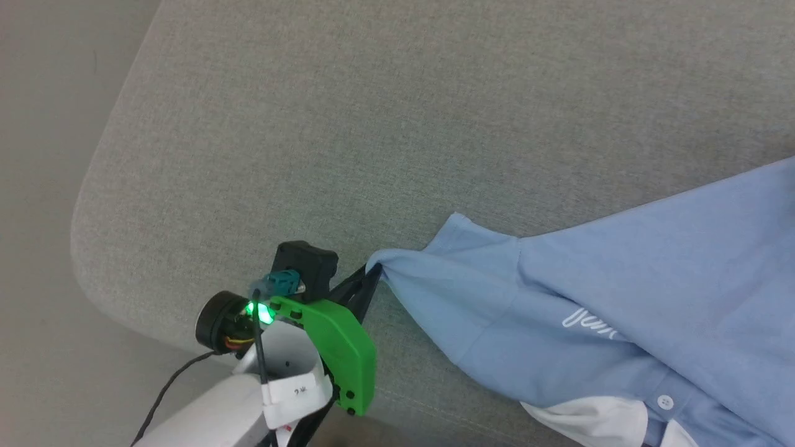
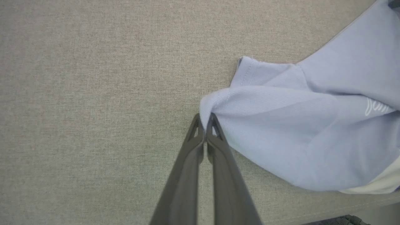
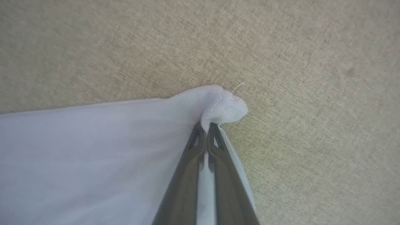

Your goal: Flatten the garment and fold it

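1. Two grippers pinch the shirt. The left gripper is clenched on a bunched fold beside a sleeve, and the right gripper is clenched on a puckered corner.
2. The shirt lies rumpled on the grey surface, at the near right in the head view, with its white collar by the near edge.
3. The step in hand looks like lifting the shirt off the surface. To do it well, both grips should rise evenly, only taut enough to clear the folds. A hard tug may slip so thin a pinch.
4. The cloth should lift off the surface rather than skim it, so the body hangs without new creases.
5. The left arm enters from the near edge with its pale forearm low. Its fingers slant up and right to the fold, tips above the surface.
6. The right fingers point along the cloth to its corner, with a strip of it running between them.
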Controlling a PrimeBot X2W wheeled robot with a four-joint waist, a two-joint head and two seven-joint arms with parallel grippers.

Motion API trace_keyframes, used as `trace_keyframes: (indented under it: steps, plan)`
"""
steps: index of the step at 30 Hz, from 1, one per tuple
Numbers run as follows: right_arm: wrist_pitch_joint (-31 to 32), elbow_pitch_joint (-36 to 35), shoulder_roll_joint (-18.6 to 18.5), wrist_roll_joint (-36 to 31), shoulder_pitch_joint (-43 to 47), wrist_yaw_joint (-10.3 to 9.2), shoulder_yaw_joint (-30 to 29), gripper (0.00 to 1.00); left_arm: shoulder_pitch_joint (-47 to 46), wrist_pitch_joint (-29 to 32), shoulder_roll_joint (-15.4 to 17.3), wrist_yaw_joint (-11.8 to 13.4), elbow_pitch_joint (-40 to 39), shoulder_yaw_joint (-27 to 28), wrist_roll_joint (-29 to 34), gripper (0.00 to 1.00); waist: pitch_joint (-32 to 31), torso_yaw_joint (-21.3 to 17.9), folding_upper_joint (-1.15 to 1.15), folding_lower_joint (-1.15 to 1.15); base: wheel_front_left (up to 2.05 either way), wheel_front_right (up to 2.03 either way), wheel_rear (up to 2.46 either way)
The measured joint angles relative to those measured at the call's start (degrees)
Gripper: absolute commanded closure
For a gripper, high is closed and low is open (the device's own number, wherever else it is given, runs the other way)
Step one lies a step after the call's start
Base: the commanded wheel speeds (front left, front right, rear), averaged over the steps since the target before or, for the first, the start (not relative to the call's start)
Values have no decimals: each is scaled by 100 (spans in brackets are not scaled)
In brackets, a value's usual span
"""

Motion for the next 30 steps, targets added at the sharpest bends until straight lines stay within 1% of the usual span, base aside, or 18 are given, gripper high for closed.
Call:
trace_keyframes:
  steps: [5, 7, 12, 21, 27, 30]
  plan:
    - [-556, 94, 175, 282, 3, 1, 48, 100, -19, 22, 70, -23, 64, 94, -59, 100, -267, -126, 0, 1, 0, 0, 0]
    - [-809, 44, 191, 407, -7, 1, 75, 100, -29, 37, 129, -24, 85, 153, -93, 100, -395, -184, 0, 1, 0, 0, 0]
    - [-1408, -266, 60, 689, -154, 1, 283, 100, -108, 53, 312, -25, 120, 365, -147, 100, -748, -389, 0, 1, 0, 0, 0]
    - [-2499, -842, -222, 1156, -350, 1, 398, 100, -492, -33, 654, -75, 57, 873, -186, 100, -1348, -841, 0, 1, 0, 0, 0]
    - [-3136, -1236, -297, 1348, -406, 1, 323, 100, -971, -248, 916, -91, -38, 1390, -183, 100, -1729, -1145, 0, 0, 0, 0, 0]
    - [-3364, -1326, -234, 1539, -480, 1, 155, 100, -1226, -408, 1067, -127, -70, 1684, -163, 100, -1901, -1296, 0, 0, 0, 0, 0]
